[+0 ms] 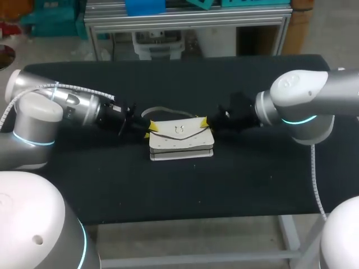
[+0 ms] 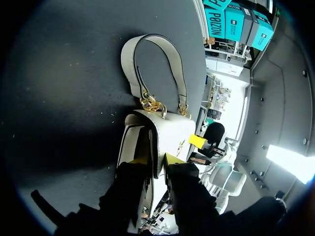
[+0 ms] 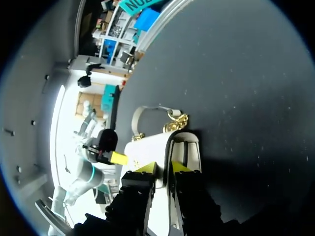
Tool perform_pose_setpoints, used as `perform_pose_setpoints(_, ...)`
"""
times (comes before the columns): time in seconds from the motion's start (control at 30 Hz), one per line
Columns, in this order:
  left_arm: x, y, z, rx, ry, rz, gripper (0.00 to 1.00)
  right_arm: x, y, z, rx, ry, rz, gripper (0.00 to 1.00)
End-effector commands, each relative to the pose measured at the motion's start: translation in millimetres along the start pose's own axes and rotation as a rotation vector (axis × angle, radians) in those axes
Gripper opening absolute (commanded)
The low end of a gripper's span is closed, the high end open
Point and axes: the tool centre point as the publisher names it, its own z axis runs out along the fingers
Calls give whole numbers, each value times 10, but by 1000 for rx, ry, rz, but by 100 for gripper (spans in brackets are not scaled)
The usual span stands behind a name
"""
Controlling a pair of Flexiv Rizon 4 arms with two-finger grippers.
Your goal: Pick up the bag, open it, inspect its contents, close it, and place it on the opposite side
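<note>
A small white bag (image 1: 180, 147) with a gold clasp lies in the middle of the black table, its handle (image 1: 162, 110) lying flat behind it. My left gripper (image 1: 150, 130) is at the flap's left corner and my right gripper (image 1: 203, 124) at its right corner. In the left wrist view the flap's edge runs between the left gripper's (image 2: 156, 161) yellow tips, which pinch it; the bag (image 2: 170, 132) and its gold chain links lie just ahead. In the right wrist view the right gripper (image 3: 163, 168) clamps the flap's other edge on the bag (image 3: 147, 147). The bag's inside is hidden.
The black table (image 1: 168, 190) has bare surface in front of the bag and to both sides under my arms. Its front edge runs close to the robot bases.
</note>
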Motion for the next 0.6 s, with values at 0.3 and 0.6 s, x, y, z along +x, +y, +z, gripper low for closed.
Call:
perform_pose_setpoints(0.3, -20, 175, -32, -5, 82, 44, 36, 101, -96, -54, -53, 59, -25, 89)
perform_pose_setpoints(0.6, 10, 195, 39, -37, 99, 58, 40, 158, -115, -84, -71, 79, -37, 50)
